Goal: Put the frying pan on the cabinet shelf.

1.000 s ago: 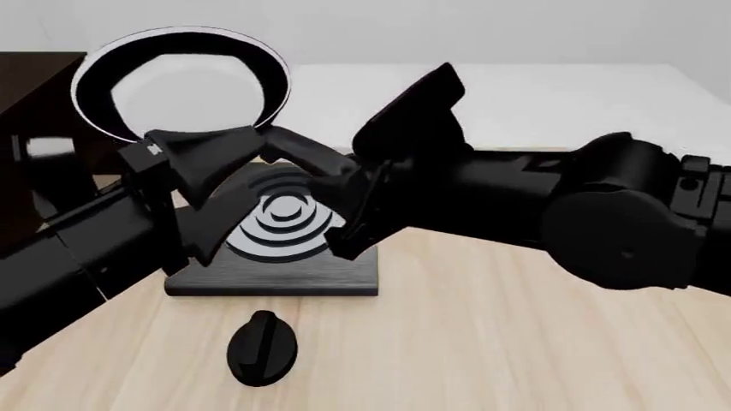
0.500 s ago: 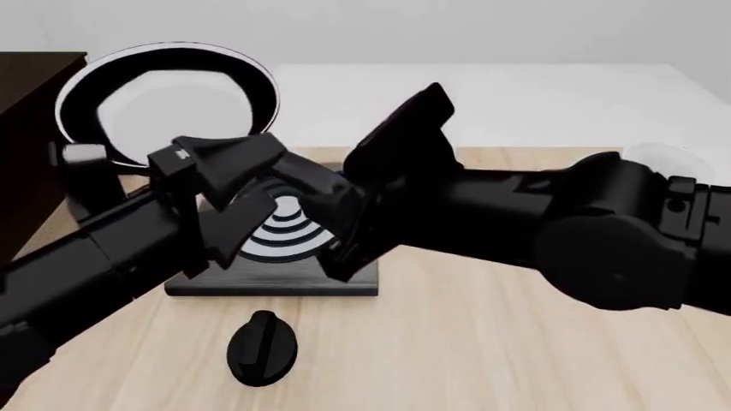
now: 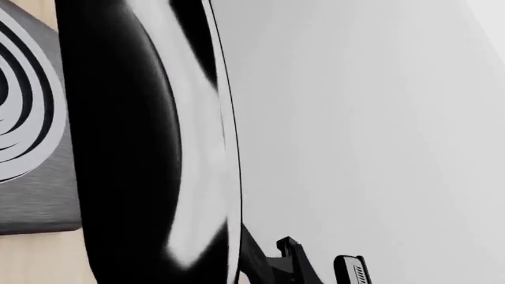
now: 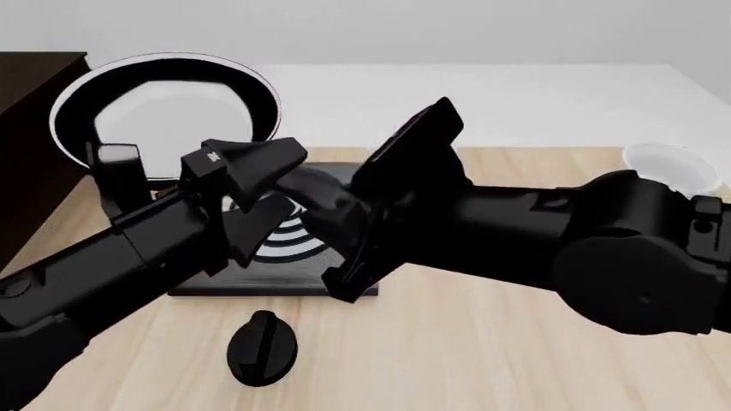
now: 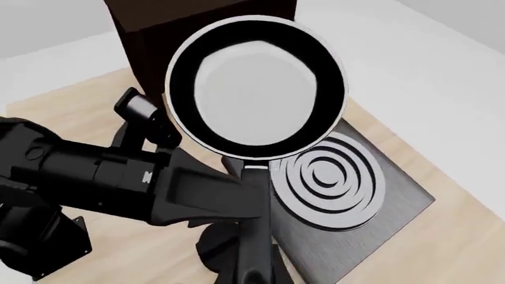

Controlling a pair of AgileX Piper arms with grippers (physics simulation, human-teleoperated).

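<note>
The frying pan (image 4: 166, 107) hangs in the air, tipped up so its glossy inside faces the front camera, just right of the dark cabinet shelf (image 4: 34, 94). Its long handle (image 5: 256, 231) runs straight back into my right gripper (image 4: 337, 227), which is shut on it; the fingers themselves are hidden. My left gripper (image 4: 288, 184) stands open beside the handle's root, one finger above and one below. In the left wrist view the pan (image 3: 118, 148) fills the near side. The cabinet (image 5: 158, 18) lies just beyond the pan in the right wrist view.
A flat black ringed stove plate (image 4: 286, 253) lies on the wooden table under both grippers, with a black knob (image 4: 263, 347) in front of it. A white bowl (image 4: 662, 163) sits at the far right. The two arms cross closely over the plate.
The pan has shifted left toward the cabinet and dropped slightly. My left gripper has moved right and slightly down, closer to the handle's root. The right arm has followed the pan.
</note>
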